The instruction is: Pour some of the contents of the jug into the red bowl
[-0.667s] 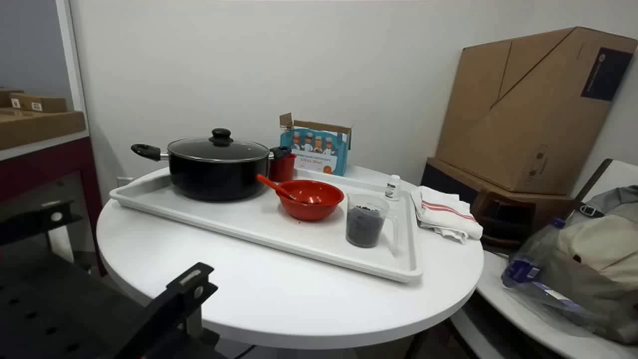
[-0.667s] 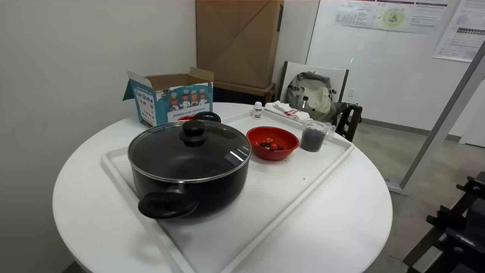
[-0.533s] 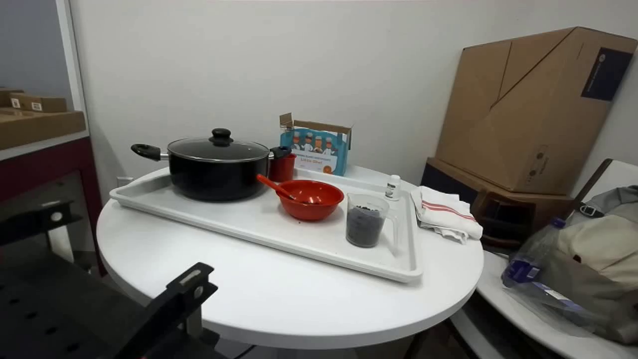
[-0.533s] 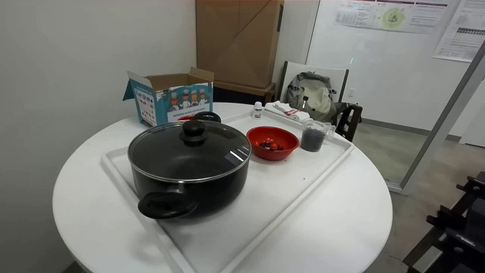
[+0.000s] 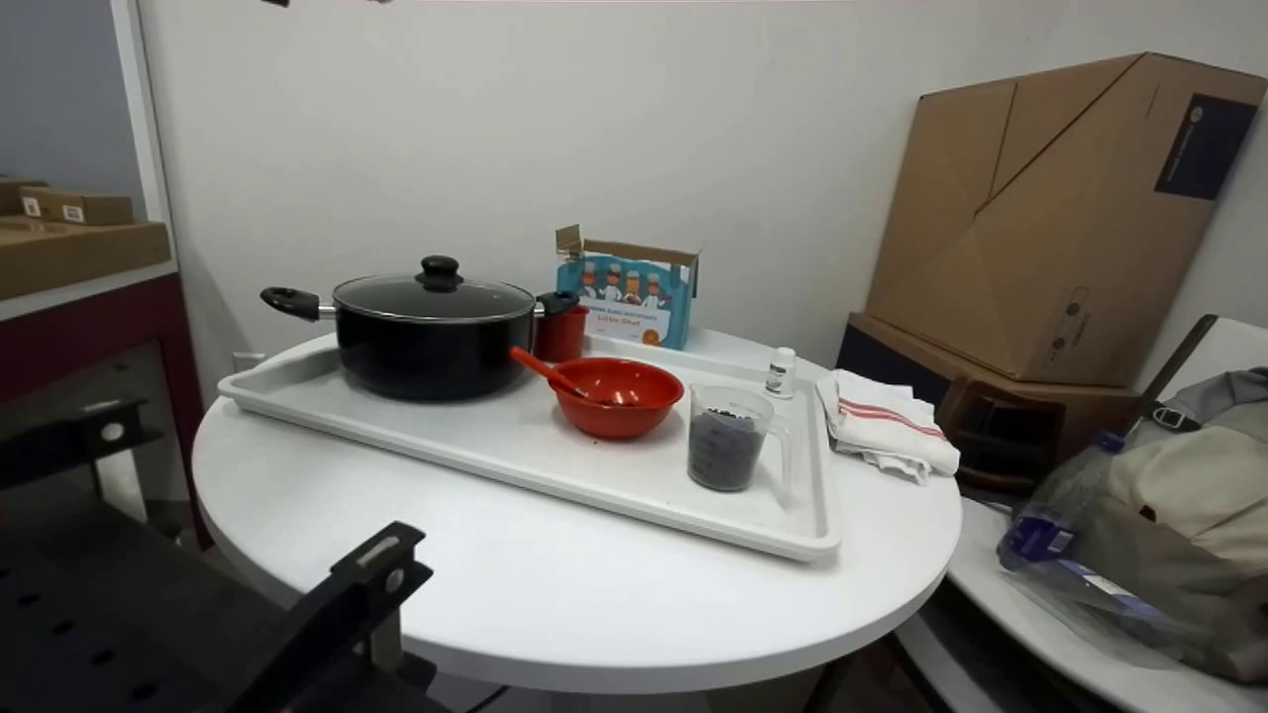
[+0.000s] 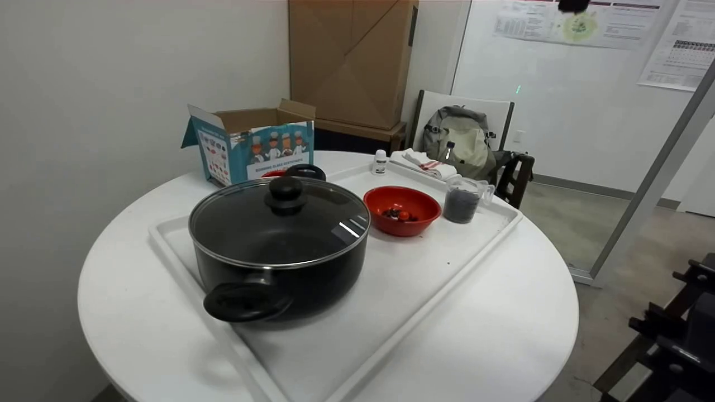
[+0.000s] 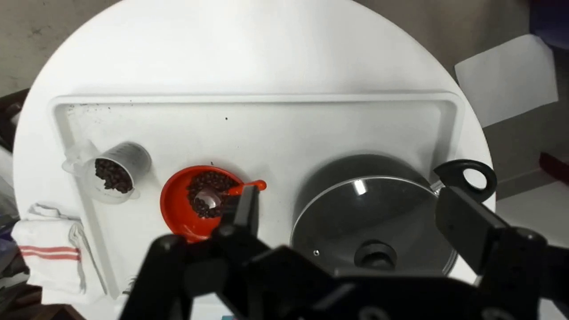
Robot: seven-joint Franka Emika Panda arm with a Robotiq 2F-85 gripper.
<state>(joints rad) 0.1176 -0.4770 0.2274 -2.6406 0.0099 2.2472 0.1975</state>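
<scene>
The jug (image 5: pixel 728 451) is a clear plastic measuring cup with a handle, largely filled with dark beans. It stands upright on the white tray; it also shows in an exterior view (image 6: pixel 461 205) and the wrist view (image 7: pixel 133 156). The red bowl (image 5: pixel 616 411) stands beside it, holding some dark beans and a red-handled scoop (image 7: pixel 244 187). The bowl also shows in an exterior view (image 6: pixel 399 223) and the wrist view (image 7: pixel 174 204). My gripper (image 7: pixel 348 195) is open and empty, high above the tray over the pot side. Only its tips show at the top edge of both exterior views.
A large black lidded pot (image 5: pixel 436 352) stands on the tray (image 5: pixel 515 475) beside the bowl. A red cup (image 5: pixel 562 335), a blue box (image 5: pixel 634 297), a small white bottle (image 5: pixel 781 374) and a folded towel (image 5: pixel 882 421) stand around. A few loose beans lie on the tray.
The gripper's dark tips have come into view at the top edge of both exterior views. The jug, bowl and pot have not moved.
</scene>
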